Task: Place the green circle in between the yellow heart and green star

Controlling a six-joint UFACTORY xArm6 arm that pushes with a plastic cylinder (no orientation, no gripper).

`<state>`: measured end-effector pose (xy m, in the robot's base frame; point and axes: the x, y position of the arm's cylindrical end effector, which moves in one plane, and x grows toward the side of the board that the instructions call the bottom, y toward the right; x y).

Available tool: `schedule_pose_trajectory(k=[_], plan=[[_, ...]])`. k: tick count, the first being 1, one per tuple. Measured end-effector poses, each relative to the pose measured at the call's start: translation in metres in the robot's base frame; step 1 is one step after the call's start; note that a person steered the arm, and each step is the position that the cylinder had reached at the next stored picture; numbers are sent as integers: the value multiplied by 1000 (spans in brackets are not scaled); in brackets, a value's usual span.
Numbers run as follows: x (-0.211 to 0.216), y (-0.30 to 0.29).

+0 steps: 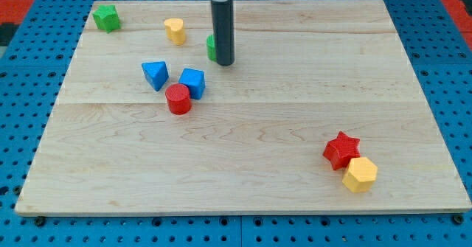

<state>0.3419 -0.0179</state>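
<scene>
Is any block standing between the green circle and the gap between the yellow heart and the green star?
The yellow heart does. My tip touches the green circle, with bare board toward the yellow heart.

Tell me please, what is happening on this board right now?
My tip is against the green circle, which shows only at the rod's left side. The yellow heart lies just left of it, and the green star sits in the top left corner. The circle is not yet between them.

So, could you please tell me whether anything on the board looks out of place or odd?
Nothing stands out. All blocks sit flat on the wooden board. My tip is against the green circle block, mostly hiding it, right of the yellow heart block.
</scene>
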Motion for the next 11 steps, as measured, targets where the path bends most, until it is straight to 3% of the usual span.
schedule_pose_trajectory(k=[1,2,4,5,6,7,8,10,11], plan=[[-61,-70],[-99,-100],[-115,-30],[-130,-26],[-139,-75],[-140,-143],[-136,-163],[-75,-160],[-70,-130]])
